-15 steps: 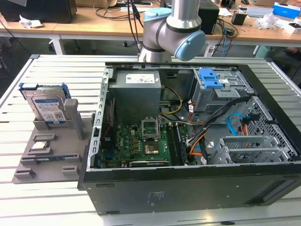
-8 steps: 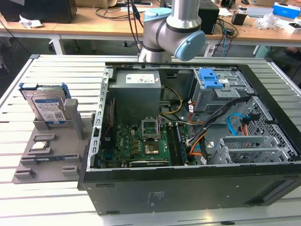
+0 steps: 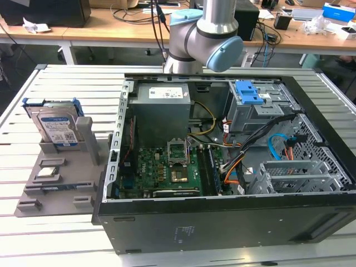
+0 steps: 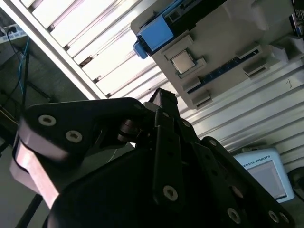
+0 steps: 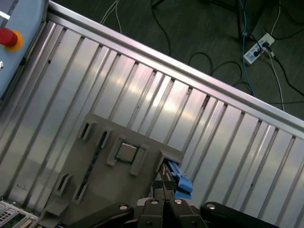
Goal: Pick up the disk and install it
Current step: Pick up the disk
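One disk (image 3: 55, 127) (white barcode label) stands in the grey holder (image 3: 67, 167); gripper (image 5: 163, 176) closed, empty

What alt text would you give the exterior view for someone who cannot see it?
An open desktop computer case lies on a slatted metal table, its motherboard and grey drive cage with a blue latch exposed. At the exterior view's left, the disk stands upright in a grey holder tray; a robot arm rises behind the case.

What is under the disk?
The disk stands upright in a slot of the grey holder, on the slatted table. Its lower edge is hidden by the slot.
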